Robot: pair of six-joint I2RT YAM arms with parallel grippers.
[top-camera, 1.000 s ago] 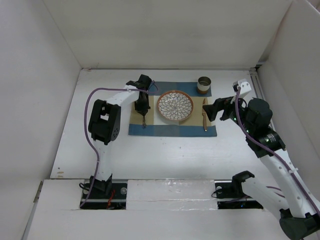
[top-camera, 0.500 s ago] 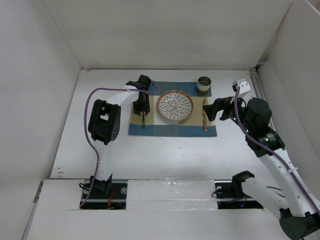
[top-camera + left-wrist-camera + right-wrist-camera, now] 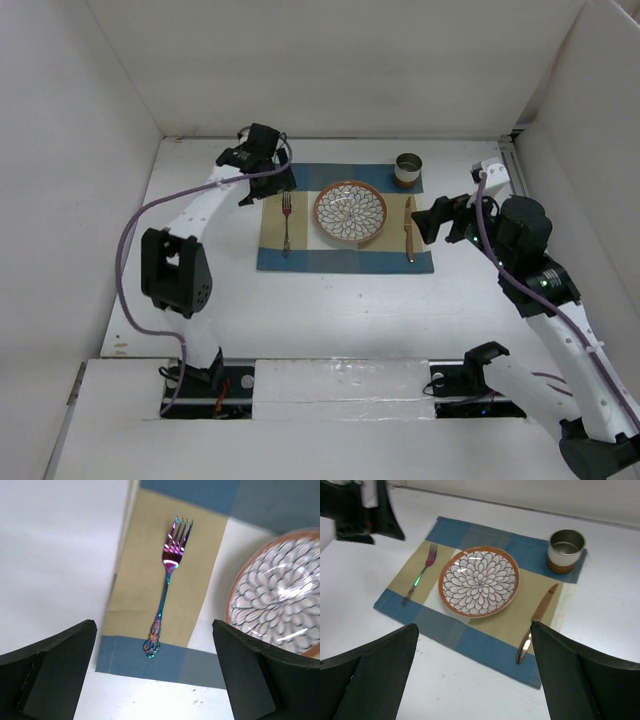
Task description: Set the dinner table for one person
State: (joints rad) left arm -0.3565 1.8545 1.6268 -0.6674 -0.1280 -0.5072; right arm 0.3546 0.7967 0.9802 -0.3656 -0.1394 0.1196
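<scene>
On the white dinner table (image 3: 330,300) lies a blue-and-beige checked placemat (image 3: 345,258). A flower-patterned plate (image 3: 350,211) sits at its middle. An iridescent fork (image 3: 286,222) lies free to the plate's left, tines pointing away. A copper knife (image 3: 408,230) lies to the plate's right, and a metal cup (image 3: 408,168) stands at the mat's far right corner. My left gripper (image 3: 268,183) hangs open above the mat's far left corner, holding nothing; its wrist view looks down on the fork (image 3: 167,585). My right gripper (image 3: 432,218) stands open just right of the knife, empty.
White walls enclose the table on three sides. The right wrist view takes in the whole setting: plate (image 3: 479,581), fork (image 3: 420,575), knife (image 3: 536,622), cup (image 3: 565,550), and the left gripper (image 3: 365,510) at the far left.
My left gripper opened, let go of the fork and pulled up and back to the left. The fork now lies alone on the mat. The right arm barely moved.
</scene>
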